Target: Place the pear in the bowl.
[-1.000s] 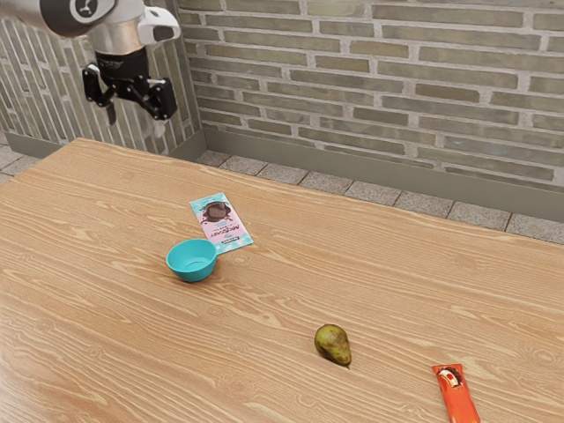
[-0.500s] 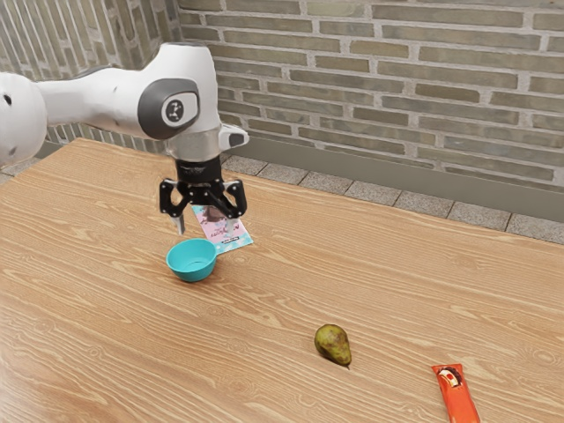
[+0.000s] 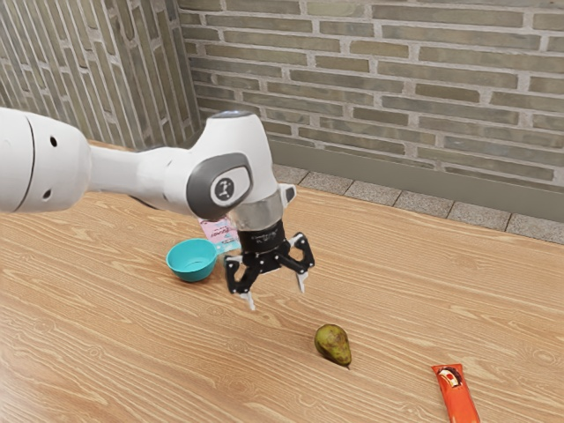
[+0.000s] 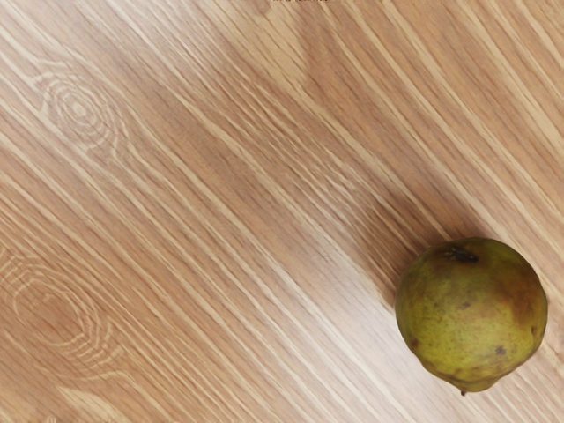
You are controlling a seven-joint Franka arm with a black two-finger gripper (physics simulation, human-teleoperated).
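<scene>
"Are your fingers closed on anything?"

"No, my black, pale-tipped fingers (image 3: 277,298) are spread open above the light wood-grained surface (image 3: 397,282)."

"And the pear?"

"In the exterior view, that mottled green-brown pear (image 3: 332,343) lies on the surface at my four o'clock, apart from me. The round turquoise bowl (image 3: 191,263) sits at my ten."

"Anything beyond the pear?"

"A slim, glossy orange-red packet (image 3: 457,398), at the pear's four o'clock."
</scene>
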